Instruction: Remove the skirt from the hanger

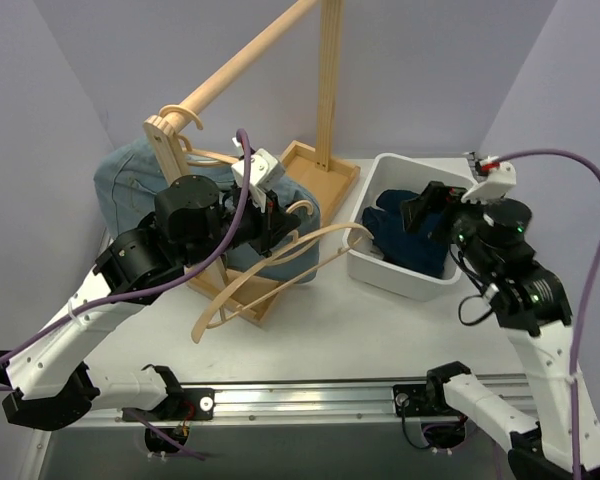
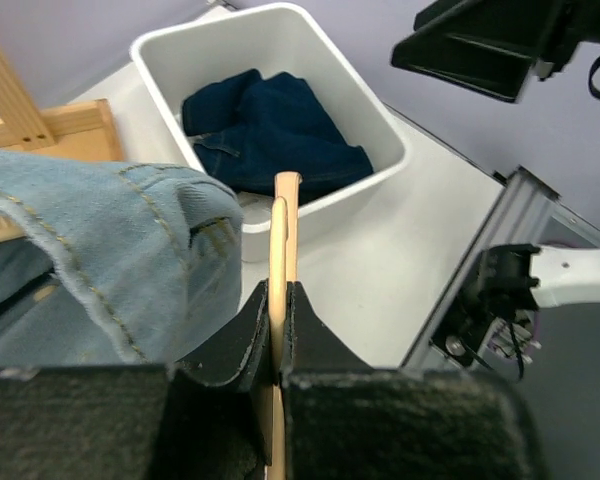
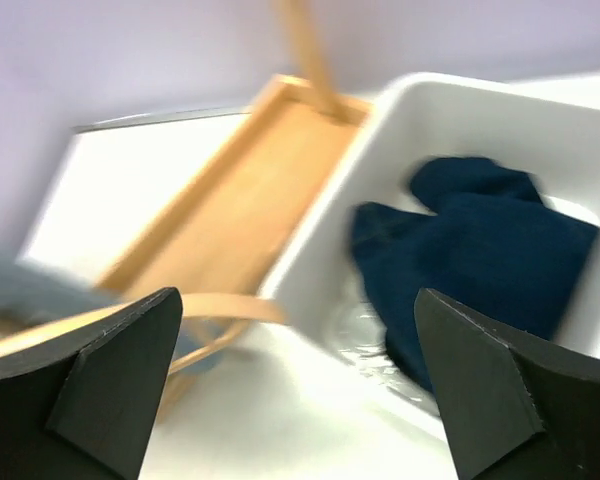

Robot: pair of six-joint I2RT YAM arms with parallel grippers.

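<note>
The light blue denim skirt (image 1: 130,185) hangs from the wooden rack's rod, and part of it (image 2: 90,250) sits just left of my left jaws. The curved wooden hanger (image 1: 280,265) is bare, in front of the skirt. My left gripper (image 1: 270,225) is shut on the hanger's thin wooden arm (image 2: 284,215), jaws (image 2: 280,290) pressed flat on it. My right gripper (image 1: 430,215) is open and empty above the white bin; its fingers (image 3: 110,380) stand wide apart, with the hanger's tip (image 3: 180,305) between them lower down.
The white bin (image 1: 380,270) at right holds a dark blue garment (image 1: 405,235), also seen in the wrist views (image 2: 270,130) (image 3: 470,240). The wooden rack's base tray (image 1: 315,170), post and slanted rod (image 1: 250,55) stand behind. Another wooden hook (image 1: 175,120) hangs at the rod's end.
</note>
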